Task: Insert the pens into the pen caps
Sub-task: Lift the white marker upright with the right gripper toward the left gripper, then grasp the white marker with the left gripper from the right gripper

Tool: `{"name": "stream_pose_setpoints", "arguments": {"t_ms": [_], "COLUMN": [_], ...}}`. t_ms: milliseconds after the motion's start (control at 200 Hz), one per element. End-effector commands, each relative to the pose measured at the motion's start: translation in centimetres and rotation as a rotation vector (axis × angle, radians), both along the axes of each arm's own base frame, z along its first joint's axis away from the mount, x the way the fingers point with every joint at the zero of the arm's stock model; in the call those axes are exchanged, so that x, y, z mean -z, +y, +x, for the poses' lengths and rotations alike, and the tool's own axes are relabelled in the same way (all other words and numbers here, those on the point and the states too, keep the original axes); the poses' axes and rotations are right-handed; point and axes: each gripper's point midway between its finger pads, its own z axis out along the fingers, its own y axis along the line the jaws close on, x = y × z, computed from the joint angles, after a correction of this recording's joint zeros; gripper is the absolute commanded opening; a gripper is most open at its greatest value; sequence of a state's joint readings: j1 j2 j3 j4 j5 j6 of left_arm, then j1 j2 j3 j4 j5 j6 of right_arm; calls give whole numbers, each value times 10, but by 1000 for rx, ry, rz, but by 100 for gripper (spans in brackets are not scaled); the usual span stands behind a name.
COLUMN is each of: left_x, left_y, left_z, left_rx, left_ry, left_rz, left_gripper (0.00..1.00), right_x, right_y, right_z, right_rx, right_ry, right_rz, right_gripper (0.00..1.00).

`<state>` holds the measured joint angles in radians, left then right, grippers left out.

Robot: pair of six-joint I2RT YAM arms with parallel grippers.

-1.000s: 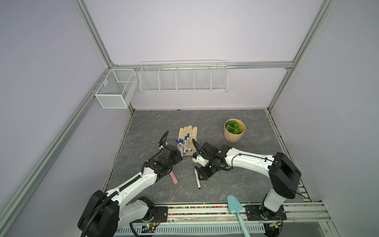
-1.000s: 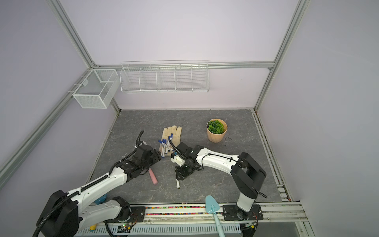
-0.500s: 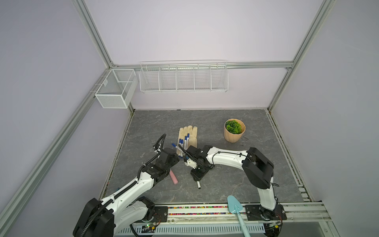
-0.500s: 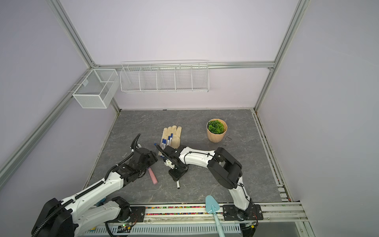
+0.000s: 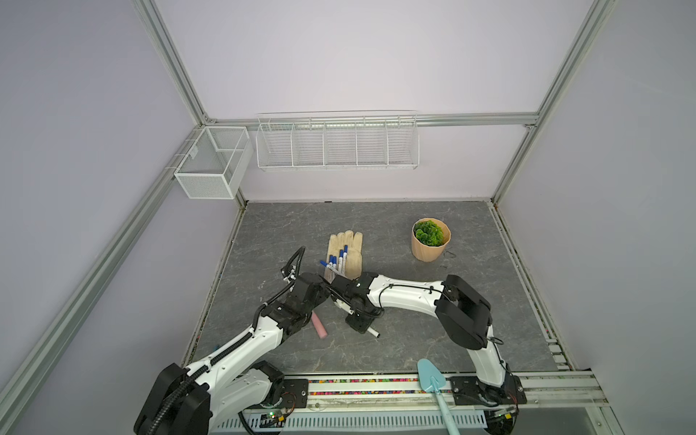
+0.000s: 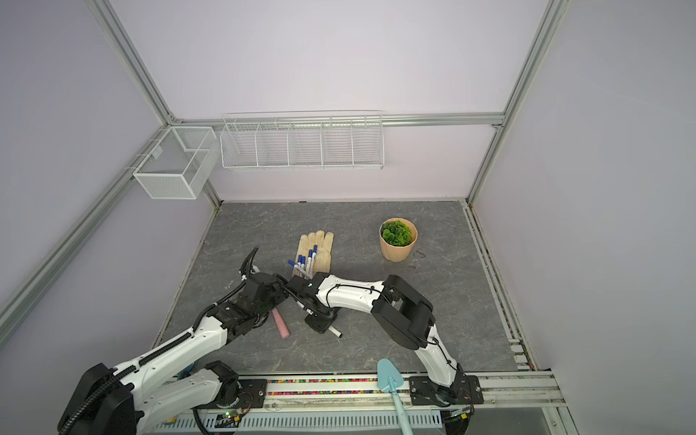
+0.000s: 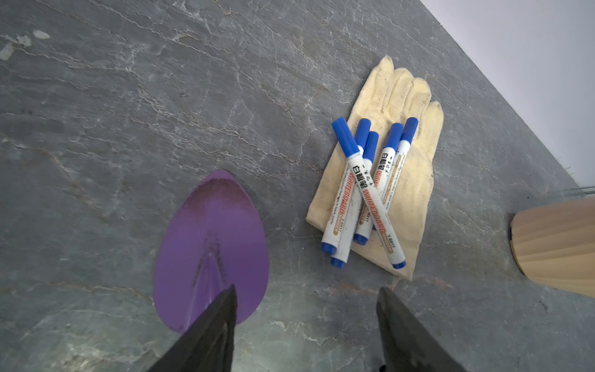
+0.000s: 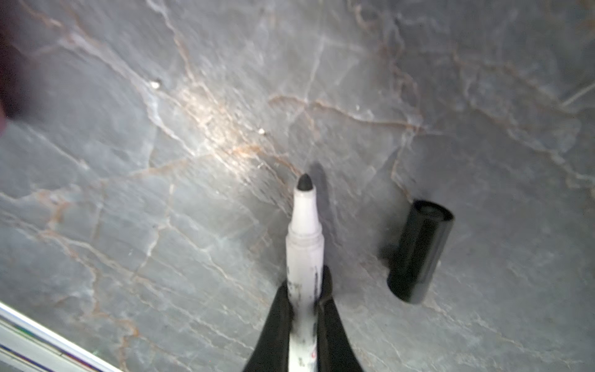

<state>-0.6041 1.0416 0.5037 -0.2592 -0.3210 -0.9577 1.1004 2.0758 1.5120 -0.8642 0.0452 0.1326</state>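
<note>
Straight ahead of the left hand (image 7: 306, 291), well beyond it, a glove (image 7: 402, 93) lies flat on the desk (image 7: 128, 96), with five pens (image 7: 363, 193) lying on it, crossing one another. A trowel (image 7: 212, 244) lies on the desk just ahead of that hand, its blade partly under one finger. A pot (image 5: 430, 244) stands farther off, ahead and to the right of both hands. A lone pen (image 8: 304, 232) sits between the fingers of the right hand (image 8: 306, 278), pointing forward from it. A cap (image 8: 420, 251) lies on the desk beside the pen, apart from it.
</note>
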Motion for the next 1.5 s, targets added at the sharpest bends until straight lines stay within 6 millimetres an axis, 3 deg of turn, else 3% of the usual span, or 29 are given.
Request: {"name": "stream_pose_setpoints", "arguments": {"t_ms": [0,185,360,510,640,740,935,1109,1494], "left_x": [-2,-8,-25,-40,-51,-59,-61,-57,-82], "left_y": [-2,-26,-82,-140,-183,-204,-217,-220,-220], "left_z": [3,11,14,5,-15,-29,-43,-39,-26], "left_rx": [-1,103,334,582,789,918,1021,1019,971], "left_ry": [-9,-31,-109,-166,-210,-244,-259,-249,-358], "left_rz": [-8,-46,-94,-151,-173,-177,-214,-206,-203], "left_gripper": [68,67,66,66,66,66,66,62,27], "right_x": [-19,-84,-131,-148,-161,-165,-169,-174,-181], "right_y": [8,3,-30,-55,-59,-60,-59,-53,-51], "right_z": [-1,28,71,96,99,99,98,94,77], "right_rx": [-19,118,388,594,614,614,608,575,484], "right_ry": [-23,-102,-131,-102,-122,-131,-117,-88,-31], "right_rz": [105,371,635,848,927,944,963,1001,1008], "right_gripper": [8,7,7,7,7,7,7,7,7]}}
